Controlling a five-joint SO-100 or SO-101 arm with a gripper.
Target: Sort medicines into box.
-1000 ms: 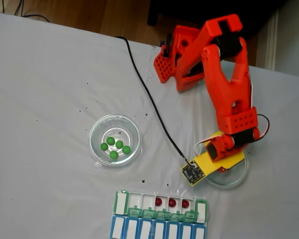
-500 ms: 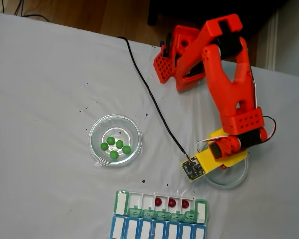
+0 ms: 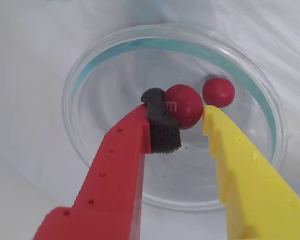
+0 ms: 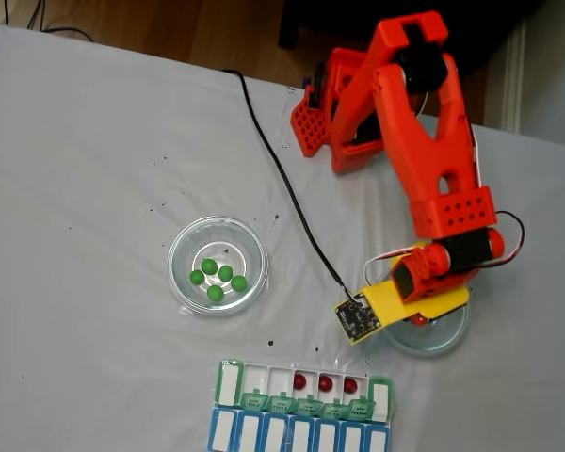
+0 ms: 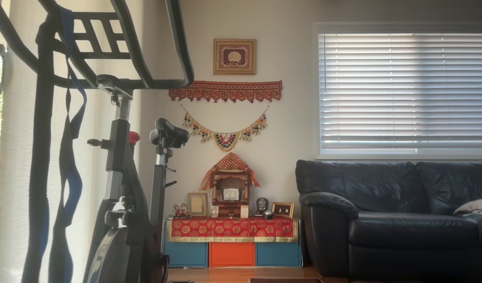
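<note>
In the wrist view my gripper (image 3: pixel 184 115) is shut on a dark red ball (image 3: pixel 183 105), held between the black foam pad (image 3: pixel 162 122) of the red finger and the tip of the yellow finger (image 3: pixel 217 135). A second red ball (image 3: pixel 218 91) lies just beyond it in the clear glass dish (image 3: pixel 90 65). In the fixed view my gripper (image 4: pixel 418 318) hangs over that dish (image 4: pixel 455 331) at the right. The box (image 4: pixel 228 381) lies at the front edge with three red balls (image 4: pixel 325 383) in its open compartments. Several green balls (image 4: pixel 218 274) sit in the left dish (image 4: pixel 183 243).
A blue row of compartments (image 4: pixel 297 436) adjoins the box on its near side. A black cable (image 4: pixel 282 184) runs across the white cloth from the table's back edge to the wrist camera board (image 4: pixel 355 318). The other view looks at a room with a bike and sofa.
The wrist has shifted slightly to the right and up over the right dish, and the upper arm has leaned a little back. Balls in the box and the left dish have not moved.
</note>
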